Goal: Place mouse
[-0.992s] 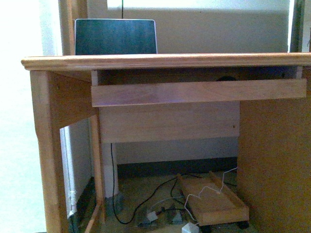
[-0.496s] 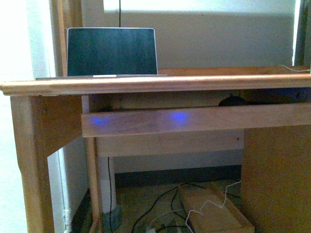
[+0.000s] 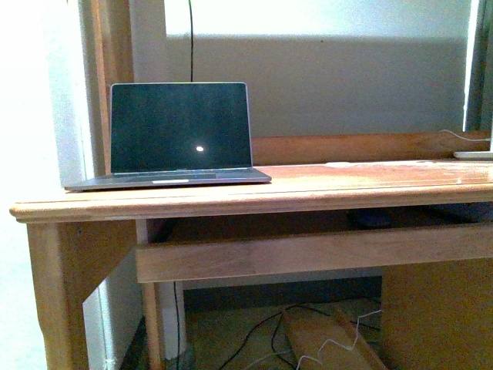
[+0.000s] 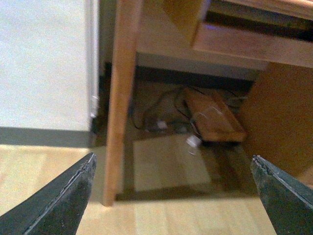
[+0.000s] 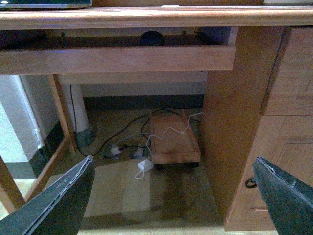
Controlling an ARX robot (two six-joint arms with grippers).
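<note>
Since the earlier frames the front view had risen. The desk [image 3: 347,181] sat lower in the picture, and the laptop [image 3: 181,135] showed whole, with its deck as well as its screen. The gap over the tray [image 3: 308,253] had stayed about as tall.

The mouse [image 5: 152,37] lay on that pull-out tray under the desk top, behind the front rail and toward the tray's right part. It touched neither gripper. In the front view it was at most a dim dark patch, too unclear to call. It was probably parked there as stowage. The likely goal was the bare desk top right of the laptop, so it had yet to be fetched.

The left gripper [image 4: 172,159] had its fingers spread wide with nothing between them, aimed down at the floor by the left desk leg [image 4: 117,107]. The right gripper [image 5: 172,160] was also spread wide and empty, low in front of the desk opening and well below the tray. I judged both were held apart because no grasp had begun.

On the floor under the desk stood a wooden trolley [image 5: 173,139] amid loose cables [image 5: 122,139]. The laptop stood far left, lid up and screen dark.

No brand, label or writing was legible anywhere.
</note>
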